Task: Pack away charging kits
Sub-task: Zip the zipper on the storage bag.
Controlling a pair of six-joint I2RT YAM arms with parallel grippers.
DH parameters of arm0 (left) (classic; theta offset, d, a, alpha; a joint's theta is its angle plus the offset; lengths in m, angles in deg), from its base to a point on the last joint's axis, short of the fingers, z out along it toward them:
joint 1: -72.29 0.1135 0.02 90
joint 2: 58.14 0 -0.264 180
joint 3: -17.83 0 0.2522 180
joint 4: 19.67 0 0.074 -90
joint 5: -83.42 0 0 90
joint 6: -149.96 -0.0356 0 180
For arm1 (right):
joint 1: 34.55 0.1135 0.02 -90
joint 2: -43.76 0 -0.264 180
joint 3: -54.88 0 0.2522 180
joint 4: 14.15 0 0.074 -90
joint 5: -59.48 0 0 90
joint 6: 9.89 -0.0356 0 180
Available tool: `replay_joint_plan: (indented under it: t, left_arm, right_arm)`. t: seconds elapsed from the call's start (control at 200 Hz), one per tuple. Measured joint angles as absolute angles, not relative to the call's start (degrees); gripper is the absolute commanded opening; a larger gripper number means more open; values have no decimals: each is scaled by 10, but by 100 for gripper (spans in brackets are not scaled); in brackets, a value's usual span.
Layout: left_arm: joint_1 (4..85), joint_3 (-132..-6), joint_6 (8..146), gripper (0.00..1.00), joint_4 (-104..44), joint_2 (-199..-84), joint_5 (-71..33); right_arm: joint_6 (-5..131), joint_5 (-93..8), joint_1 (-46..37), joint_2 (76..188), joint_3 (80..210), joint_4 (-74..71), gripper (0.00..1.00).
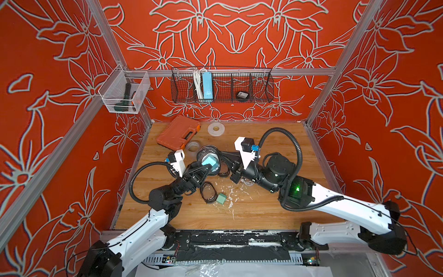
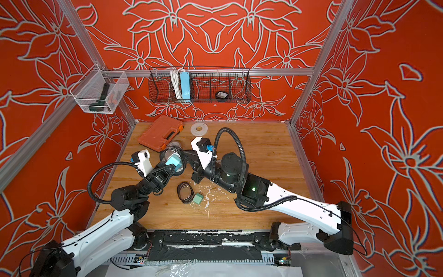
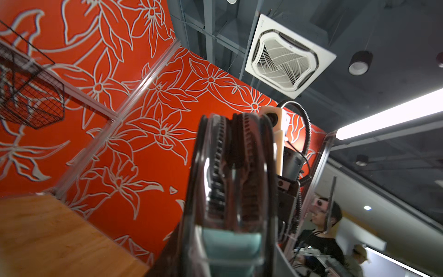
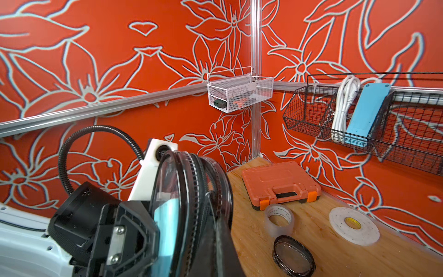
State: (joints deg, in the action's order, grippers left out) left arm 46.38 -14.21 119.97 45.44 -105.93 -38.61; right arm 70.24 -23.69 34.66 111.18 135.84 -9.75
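In both top views my left gripper [image 1: 207, 166] [image 2: 173, 163] is shut on a teal cube plug adapter [image 1: 208, 160] [image 2: 173, 159], which sits at the mouth of an unzipped, black-rimmed clear pouch [image 1: 205, 150] [image 2: 170, 149]. My right gripper [image 1: 221, 156] [image 2: 186, 154] is shut on that pouch's rim and holds it on edge above the table. In the right wrist view the adapter [image 4: 165, 215] shows through the pouch's clear side [image 4: 191, 182]. A second pouch [image 1: 208, 193] lies flat in front, with a green cube adapter [image 1: 221, 199] touching it.
An orange tool case [image 1: 178, 132], a clear tape roll [image 1: 193, 146] and a flat white tape roll [image 1: 215, 129] sit at the back left. Another empty pouch [image 4: 293, 255] lies on the wood. The black wire basket [image 1: 261, 96] holds a blue power strip [image 1: 207, 86].
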Motion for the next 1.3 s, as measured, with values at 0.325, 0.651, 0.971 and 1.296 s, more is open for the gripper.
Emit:
replay_joint_plan:
  t: [0.325, 0.651, 0.971, 1.296]
  left_arm:
    - [464, -188, 1124, 0, 293, -1023, -410]
    - [463, -289, 984, 0, 61, -1022, -480]
    - [465, -334, 902, 0, -58, -1034, -505]
    - [464, -356, 827, 0, -169, -1080, -510]
  right_arm:
    - [740, -205, 333, 1086, 1345, -54, 0]
    - [820, -175, 327, 1014, 1302, -21, 0]
    - [883, -117, 318, 1047, 1338, 46, 0]
    - [964, -181, 229, 998, 1178, -85, 0]
